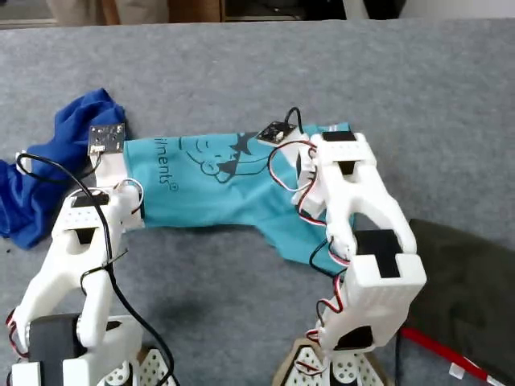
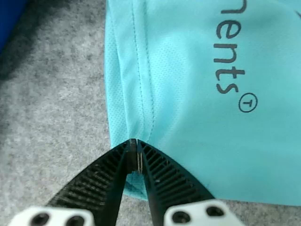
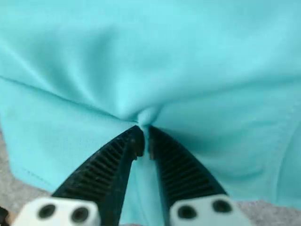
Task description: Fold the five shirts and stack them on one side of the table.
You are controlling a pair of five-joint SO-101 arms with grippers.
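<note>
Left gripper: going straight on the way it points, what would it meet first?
The teal shirt: the left gripper is shut on its hemmed edge, and more of it seems to lie straight ahead.

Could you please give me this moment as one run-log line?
left gripper: shut on teal shirt hem | right gripper: shut on teal shirt | blue shirt: crumpled beside it

1 teal shirt (image 1: 201,189), 1 blue shirt (image 1: 76,129), 1 dark cloth (image 1: 467,281) and 1 tool (image 2: 134,143) (image 3: 145,133)
</note>
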